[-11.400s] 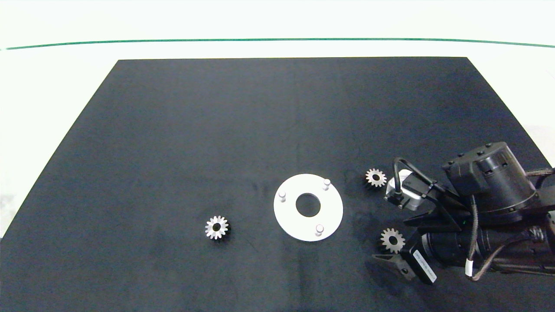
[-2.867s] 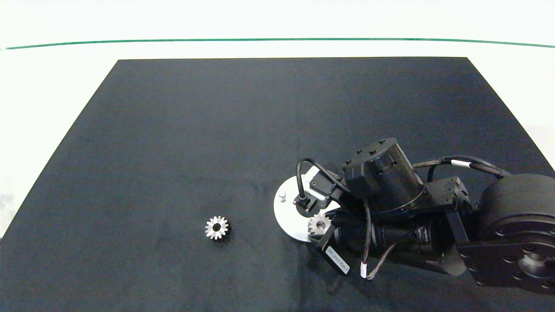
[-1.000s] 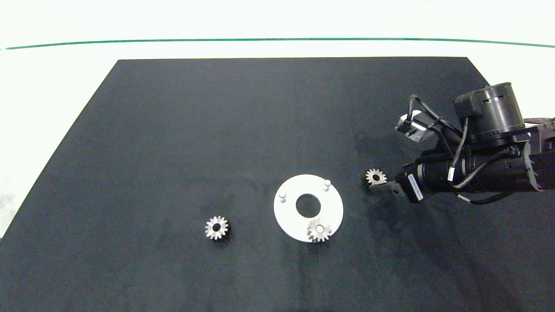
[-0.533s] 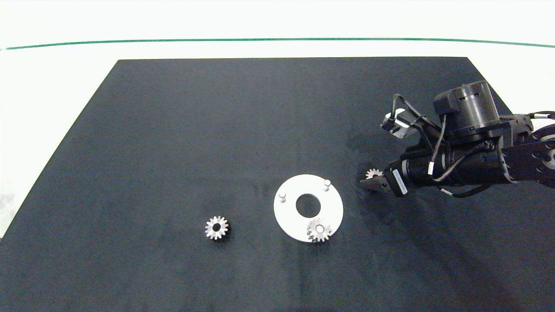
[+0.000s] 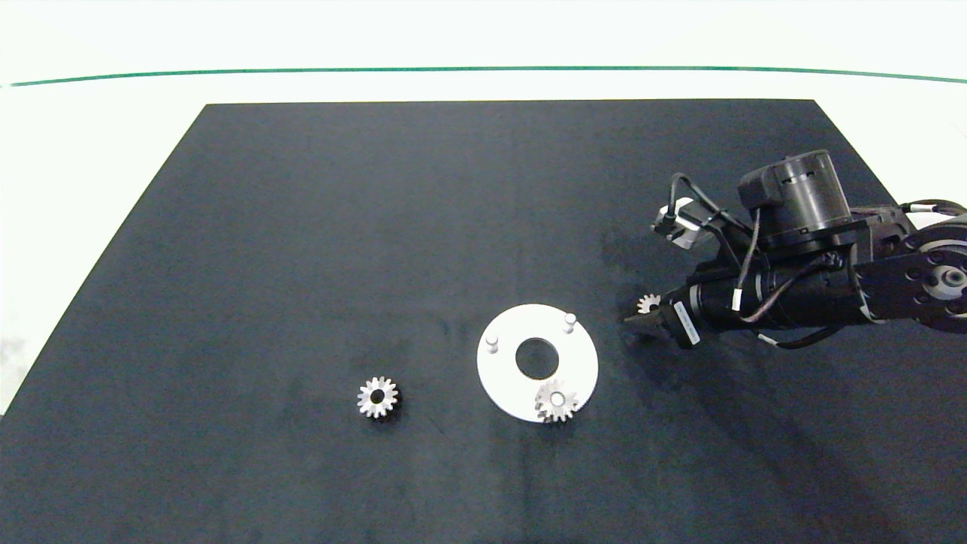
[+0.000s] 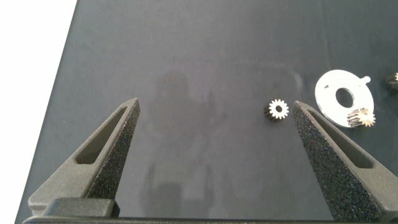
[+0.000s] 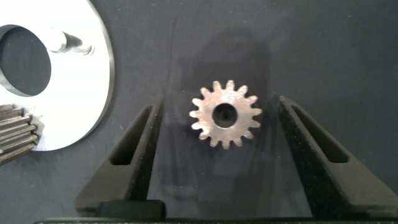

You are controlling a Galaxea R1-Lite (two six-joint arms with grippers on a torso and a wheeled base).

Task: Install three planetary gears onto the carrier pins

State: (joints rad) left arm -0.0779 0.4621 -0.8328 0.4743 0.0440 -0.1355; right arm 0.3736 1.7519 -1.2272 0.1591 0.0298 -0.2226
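A white carrier disc (image 5: 505, 372) lies on the black mat, with one silver gear (image 5: 557, 401) seated on its near pin and two bare pins (image 5: 492, 342) (image 5: 570, 322) standing. A second gear (image 5: 647, 304) lies flat to the disc's right, partly covered by my right gripper (image 5: 641, 319). In the right wrist view that gear (image 7: 226, 114) sits between the open fingers (image 7: 140, 146), a gap on each side. A third gear (image 5: 377, 397) lies left of the disc, also seen as a gear (image 6: 278, 110) in the left wrist view. My left gripper (image 6: 216, 113) hangs open, holding nothing, out of the head view.
The black mat (image 5: 378, 227) covers most of a white table, whose far edge carries a green line (image 5: 483, 69). The right arm's body (image 5: 816, 264) reaches in over the mat's right side.
The right gripper, after leaving a gear on the disc's near pin, has moved over to the gear to the disc's right and slid slightly left.
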